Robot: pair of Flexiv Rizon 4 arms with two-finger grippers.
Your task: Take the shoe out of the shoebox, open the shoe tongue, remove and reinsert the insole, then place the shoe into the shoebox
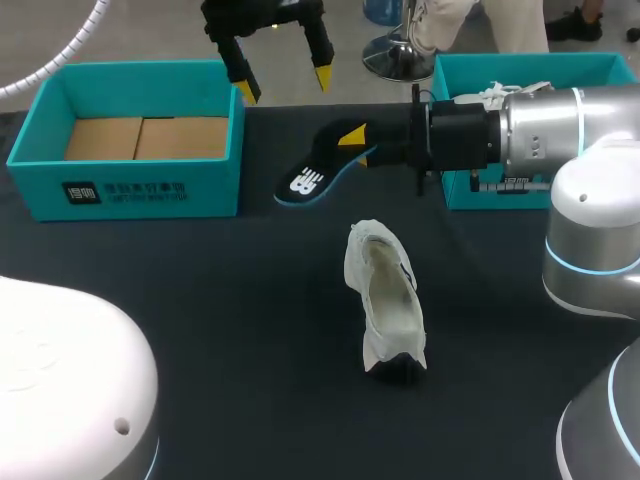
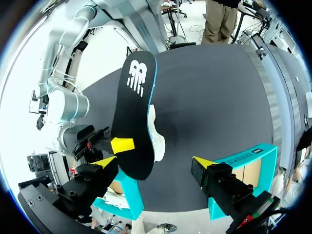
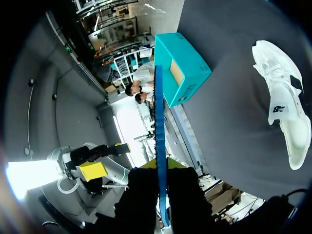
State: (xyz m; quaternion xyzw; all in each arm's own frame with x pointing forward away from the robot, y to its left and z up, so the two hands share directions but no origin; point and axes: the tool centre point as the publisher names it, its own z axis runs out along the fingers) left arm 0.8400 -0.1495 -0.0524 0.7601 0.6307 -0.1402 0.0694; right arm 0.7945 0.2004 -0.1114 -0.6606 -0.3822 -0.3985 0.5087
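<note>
There were two teal shoeboxes on the table (image 1: pixel 200 300), one shoe, one insole and two grippers. The left shoebox (image 1: pixel 130 185) stood open at the table's far left corner, with brown cardboard showing in its bottom. The right shoebox (image 1: pixel 520 72) stood along the far edge toward the right corner, partly hidden behind my right arm. Something white (image 1: pixel 497 93) showed over its rim, but I could not tell what it was. The single white shoe (image 1: pixel 385 300) lay near the middle of the table with its opening facing up, apart from both boxes. The right gripper (image 1: pixel 352 140) was clamped on one end of the black, blue-edged insole (image 1: pixel 308 182), its fingers pressing on both faces. It held the insole off the shoe, toward the far edge between the two boxes. The left gripper (image 1: pixel 285 85) hung over the far edge just beside the left shoebox, its two yellow-tipped fingers spread wide with nothing between them.
</note>
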